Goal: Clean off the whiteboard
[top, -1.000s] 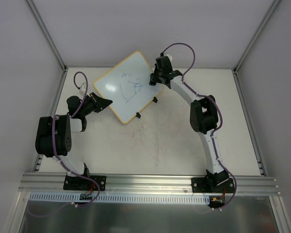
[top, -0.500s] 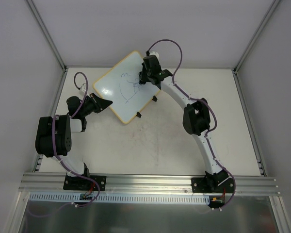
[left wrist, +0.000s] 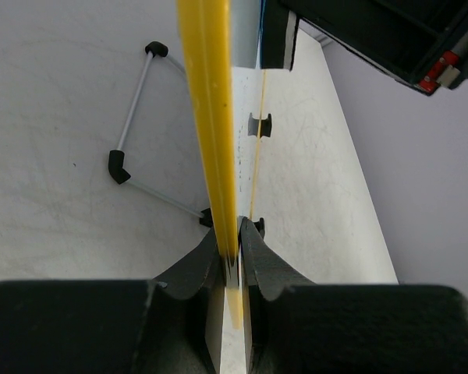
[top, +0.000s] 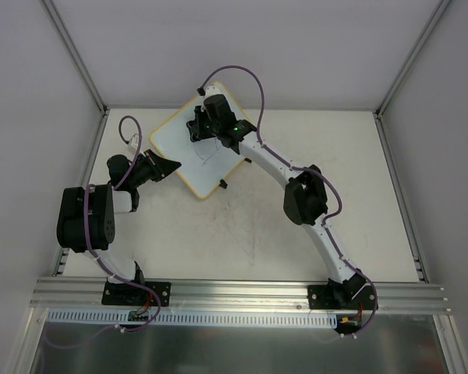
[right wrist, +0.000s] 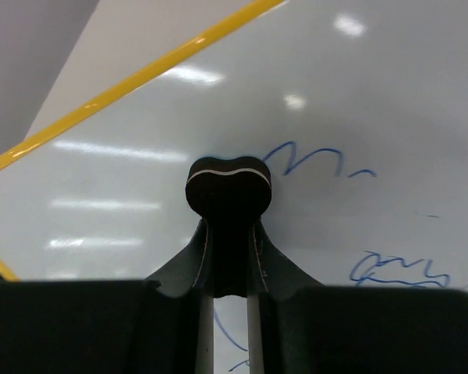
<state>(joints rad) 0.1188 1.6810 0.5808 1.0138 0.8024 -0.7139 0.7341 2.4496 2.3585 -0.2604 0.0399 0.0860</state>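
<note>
Top external view shows the white rectangular whiteboard with a thin yellow frame (top: 175, 144) lying askew at the far left of the pale surface (top: 257, 226). Its near-left edge is pinched tight in the left claw (top: 170, 166), whose arm is folded back with the forearm pointing toward the board. The right arm reaches far forward and leftward, elbow bent over mid-surface. The right claw (top: 196, 131) is over the board's middle, clamped on a small black rounded block (right wrist: 228, 185) just beside blue pen scribbles (right wrist: 312, 156).

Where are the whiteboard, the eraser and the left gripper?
whiteboard (top: 175, 146), top view, bare white surface
eraser (right wrist: 228, 185), right wrist view, black rounded end
left gripper (left wrist: 230, 240), left wrist view, between fingertips clamping the yellow edge
</note>
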